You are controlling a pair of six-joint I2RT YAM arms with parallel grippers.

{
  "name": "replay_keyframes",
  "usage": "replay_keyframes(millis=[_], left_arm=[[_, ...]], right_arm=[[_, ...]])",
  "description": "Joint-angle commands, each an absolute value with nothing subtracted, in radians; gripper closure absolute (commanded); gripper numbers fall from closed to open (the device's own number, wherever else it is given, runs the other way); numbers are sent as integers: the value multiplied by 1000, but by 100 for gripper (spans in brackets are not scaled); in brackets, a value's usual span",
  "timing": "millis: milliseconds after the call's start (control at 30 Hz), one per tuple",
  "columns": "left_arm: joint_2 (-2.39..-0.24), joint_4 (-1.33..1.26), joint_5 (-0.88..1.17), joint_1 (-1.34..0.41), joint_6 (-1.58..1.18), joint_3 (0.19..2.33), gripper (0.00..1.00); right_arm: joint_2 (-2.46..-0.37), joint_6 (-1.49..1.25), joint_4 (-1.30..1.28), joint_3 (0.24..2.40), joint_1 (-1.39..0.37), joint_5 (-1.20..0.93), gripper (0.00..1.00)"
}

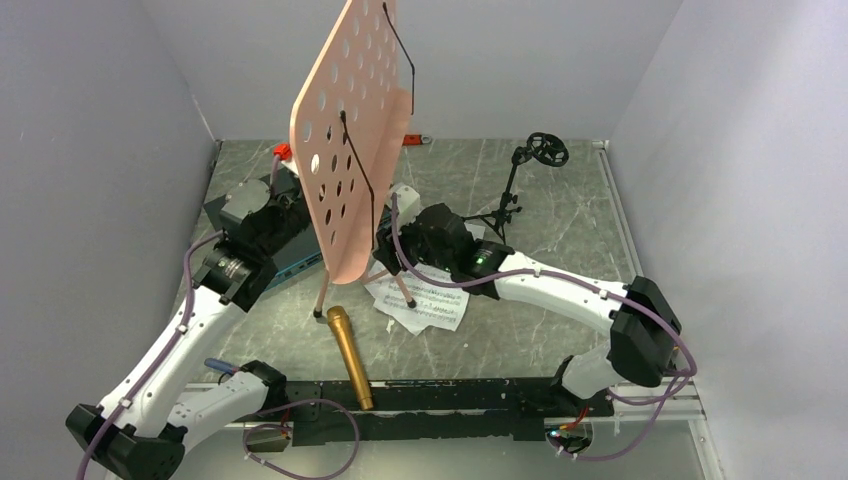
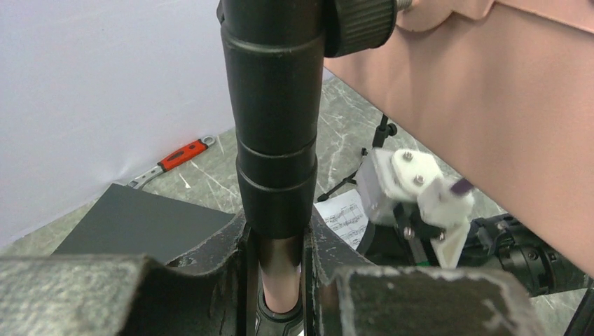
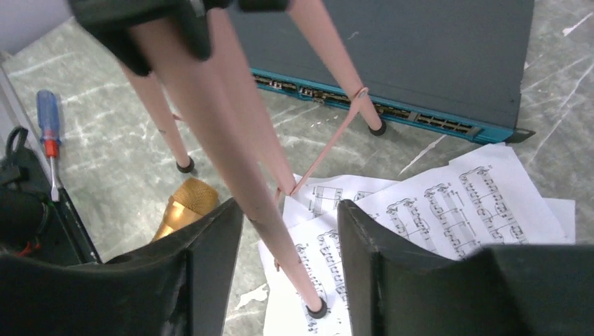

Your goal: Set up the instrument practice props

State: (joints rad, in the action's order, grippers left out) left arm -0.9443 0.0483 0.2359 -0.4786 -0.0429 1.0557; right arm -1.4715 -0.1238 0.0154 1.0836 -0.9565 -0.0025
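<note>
The pink perforated music stand (image 1: pixel 350 130) stands upright on its tripod legs at mid-table. My left gripper (image 2: pixel 278 238) is shut on its pole (image 2: pixel 277 140), at the black collar and the pink tube below it; in the top view it is behind the stand (image 1: pixel 285 215). My right gripper (image 3: pixel 291 238) is open, its jaws astride one pink leg (image 3: pixel 245 175), whose foot rests on the white sheet-music pages (image 3: pixel 434 203). The pages lie flat under the stand (image 1: pixel 425 300). The gold microphone (image 1: pixel 350 358) lies in front. The small black tripod mic stand (image 1: pixel 515 190) stands at the back right.
A dark flat panel with a teal edge (image 3: pixel 392 49) lies behind the stand's legs, also in the top view (image 1: pixel 290 255). A blue-handled screwdriver (image 3: pixel 47 119) lies at front left. A red-handled tool (image 2: pixel 178 155) lies by the back wall. Grey walls enclose the table.
</note>
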Motion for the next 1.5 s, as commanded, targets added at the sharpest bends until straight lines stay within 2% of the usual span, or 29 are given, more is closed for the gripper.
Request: replay_keyframes(millis=[0, 67, 133, 467, 600, 833, 1467], left_arm=[[-870, -179, 197, -469, -16, 1103, 97], [-867, -174, 196, -469, -14, 1104, 97], [-867, -173, 197, -469, -15, 1103, 97], [-863, -188, 205, -469, -22, 1079, 97], [-861, -181, 206, -469, -18, 1074, 97], [-849, -174, 217, -469, -24, 1070, 97], [-828, -176, 252, -468, -35, 1043, 97]], right_arm=[[-1412, -181, 25, 1109, -943, 33, 37], [-1401, -207, 7, 1096, -929, 23, 27], [-1388, -243, 5, 1074, -891, -19, 23], [-1256, -415, 59, 849, -676, -207, 18], [-1219, -416, 40, 811, -655, -130, 11], [-1285, -410, 76, 774, -547, -101, 10], [-1612, -313, 119, 956, -512, 321, 6]])
